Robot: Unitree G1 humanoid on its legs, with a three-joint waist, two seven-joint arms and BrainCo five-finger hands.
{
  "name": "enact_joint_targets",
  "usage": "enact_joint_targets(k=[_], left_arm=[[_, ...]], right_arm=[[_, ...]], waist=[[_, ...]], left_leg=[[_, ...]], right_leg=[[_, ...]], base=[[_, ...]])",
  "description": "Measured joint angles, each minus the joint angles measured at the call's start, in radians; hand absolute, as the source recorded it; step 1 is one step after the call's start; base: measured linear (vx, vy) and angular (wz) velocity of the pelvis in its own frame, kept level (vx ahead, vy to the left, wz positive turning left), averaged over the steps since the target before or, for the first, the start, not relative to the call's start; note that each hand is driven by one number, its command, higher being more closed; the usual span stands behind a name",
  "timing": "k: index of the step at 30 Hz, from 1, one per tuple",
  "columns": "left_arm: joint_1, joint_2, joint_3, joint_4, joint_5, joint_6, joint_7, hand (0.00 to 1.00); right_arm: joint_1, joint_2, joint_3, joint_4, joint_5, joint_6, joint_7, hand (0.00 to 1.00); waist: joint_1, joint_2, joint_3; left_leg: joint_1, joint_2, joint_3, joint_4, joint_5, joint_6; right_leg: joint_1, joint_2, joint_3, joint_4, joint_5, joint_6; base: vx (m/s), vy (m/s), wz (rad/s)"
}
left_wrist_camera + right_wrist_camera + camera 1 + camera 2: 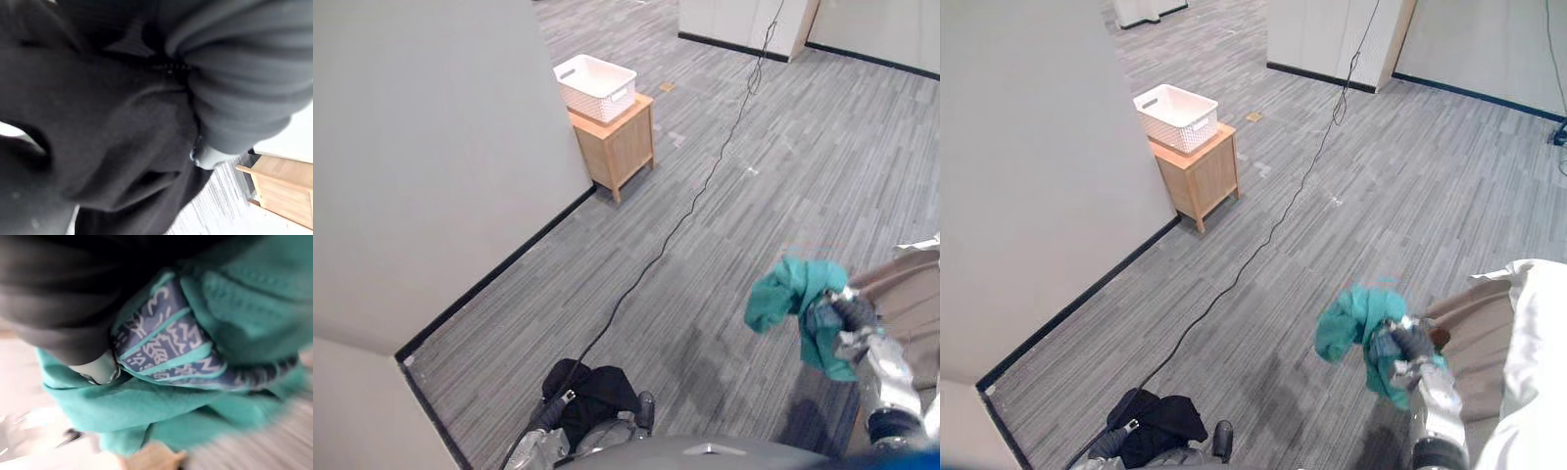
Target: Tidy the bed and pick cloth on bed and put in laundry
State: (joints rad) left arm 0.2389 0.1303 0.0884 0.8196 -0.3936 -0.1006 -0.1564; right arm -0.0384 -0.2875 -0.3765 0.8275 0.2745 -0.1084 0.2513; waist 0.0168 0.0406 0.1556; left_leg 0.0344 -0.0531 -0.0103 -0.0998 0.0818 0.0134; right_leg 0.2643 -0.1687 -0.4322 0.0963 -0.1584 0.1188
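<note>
In the right hand (848,316), which is closed round it, a bunched teal cloth with a blue patterned band (788,294) hangs above the grey striped carpet floor (705,245), with folds spilling out on either side of the palm. The right arm reaches forward with the hand raised. The left hand (244,83) is low and closed round a black cloth (592,387). Well ahead of both hands, a white slatted plastic basket (595,86) sits on a small wooden cabinet (619,142).

Wooden nightstand (619,147): one.
White slatted basket (595,86): one, on top of the nightstand.
Teal cloth (790,294): one, well apart from the nightstand.
Black cloth (592,392): one, well apart from the nightstand.
Bed (1528,313): one, edge seen only, farthest from the nightstand.
</note>
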Motion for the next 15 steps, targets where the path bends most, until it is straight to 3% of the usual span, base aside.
enact_joint_targets(k=[2,8,13,15], left_arm=[[-0.011,0.0,0.0,0.0,0.024,-0.005,-0.002,1.0],[-0.057,0.0,0.0,0.037,0.057,-0.027,-0.02,1.0],[-0.074,-0.004,0.0,0.07,0.055,-0.038,-0.033,1.0],[-0.074,-0.004,0.001,0.076,0.053,-0.038,-0.045,1.0]], right_arm=[[0.015,0.04,-0.001,0.106,0.002,-0.022,0.01,1.0],[0.055,0.116,-0.001,0.182,0.01,-0.082,0.029,1.0],[0.094,0.126,-0.013,0.182,0.017,-0.098,0.083,1.0],[0.106,0.155,-0.029,0.182,0.017,-0.098,0.094,1.0]], waist=[[-0.003,0.002,0.0],[-0.004,-0.001,0.007],[-0.006,-0.002,0.02],[-0.004,-0.013,0.035]], left_leg=[[0.001,0.003,0.001,-0.003,0.002,-0.003],[0.0,0.004,0.02,-0.003,0.001,-0.015],[-0.002,0.003,0.029,0.011,-0.002,-0.012],[-0.018,-0.009,0.039,0.075,-0.045,-0.003]], right_leg=[[0.002,0.002,-0.001,0.0,-0.008,-0.003],[0.003,0.002,-0.007,-0.012,-0.057,-0.018],[0.002,-0.005,-0.01,-0.008,-0.064,-0.017],[0.013,-0.012,-0.011,-0.008,-0.071,-0.012]], base=[[-0.05,-0.055,-0.01],[-0.06,-0.053,-0.09],[-0.03,-0.019,-0.05],[0.01,0.001,-0.03]])
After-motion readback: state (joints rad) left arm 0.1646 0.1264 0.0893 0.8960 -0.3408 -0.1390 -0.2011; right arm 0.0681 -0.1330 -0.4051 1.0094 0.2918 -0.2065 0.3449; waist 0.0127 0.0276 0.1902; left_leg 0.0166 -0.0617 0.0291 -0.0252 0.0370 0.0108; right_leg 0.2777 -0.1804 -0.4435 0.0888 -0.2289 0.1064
